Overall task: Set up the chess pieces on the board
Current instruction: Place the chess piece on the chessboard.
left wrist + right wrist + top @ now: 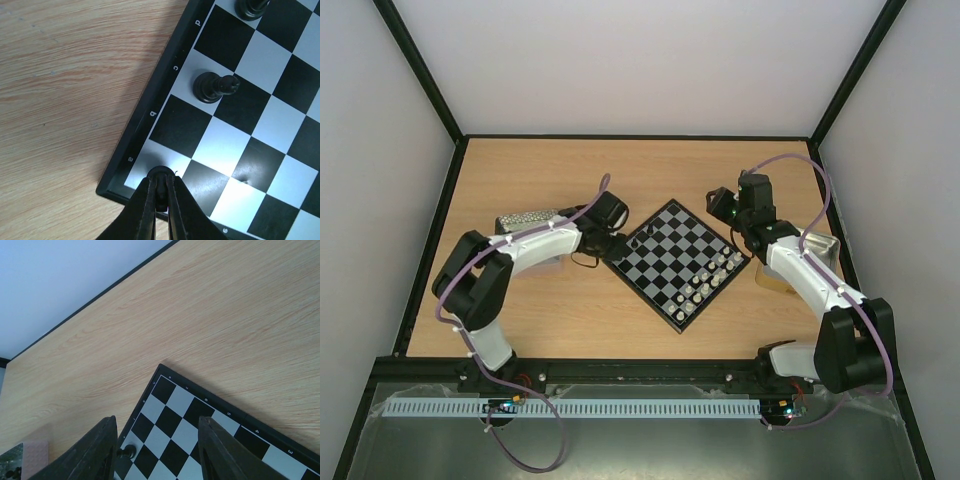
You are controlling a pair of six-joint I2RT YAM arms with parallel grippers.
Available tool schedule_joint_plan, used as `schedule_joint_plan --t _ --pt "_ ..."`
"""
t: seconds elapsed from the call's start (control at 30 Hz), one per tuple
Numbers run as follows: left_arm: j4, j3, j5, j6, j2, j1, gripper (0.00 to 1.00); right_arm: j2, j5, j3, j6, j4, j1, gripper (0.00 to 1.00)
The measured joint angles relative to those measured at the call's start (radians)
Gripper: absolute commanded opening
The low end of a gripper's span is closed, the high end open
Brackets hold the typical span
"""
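The board (665, 256) lies turned like a diamond in the middle of the table. My left gripper (616, 250) is at its left corner, shut on a black chess piece (161, 189) over the light corner square by the letter a. In the left wrist view another black piece (212, 86) stands two squares along the same rank, and a further one (250, 6) is cut off at the top. White pieces (712, 278) line the board's lower right edge. My right gripper (157, 422) hovers open above the board's (190, 415) far corner, holding nothing.
A metal tray (525, 218) sits behind my left arm and another tray (817, 246) lies under my right forearm. In the right wrist view a black piece (127, 451) stands near the left finger, with a tray corner (10, 462) at the bottom left.
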Motion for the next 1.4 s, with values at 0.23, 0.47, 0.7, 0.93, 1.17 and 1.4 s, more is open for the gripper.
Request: schedule_joint_plan --t 0.23,0.47,0.7,0.93,1.17,1.4 --pt "0.003 0.044 -0.053 -0.023 0.063 -0.039 0.08 0.0 0.0 0.0 0.0 0.0 0.0 0.43" --pt "0.017 0.066 -0.104 -0.087 0.089 -0.044 0.08 0.0 0.0 -0.005 0.0 0.0 0.003 0.43" --pt "0.035 0.079 -0.109 -0.141 0.106 -0.047 0.1 0.0 0.0 -0.011 0.0 0.001 0.003 0.44" --pt "0.039 0.085 -0.092 -0.151 0.114 -0.048 0.12 0.0 0.0 -0.011 0.0 0.001 0.003 0.44" --pt "0.04 0.085 -0.061 -0.153 0.121 -0.048 0.11 0.0 0.001 -0.012 0.0 0.001 0.003 0.44" --pt "0.035 0.09 -0.049 -0.152 0.127 -0.048 0.26 0.0 0.003 -0.013 0.0 0.001 0.003 0.44"
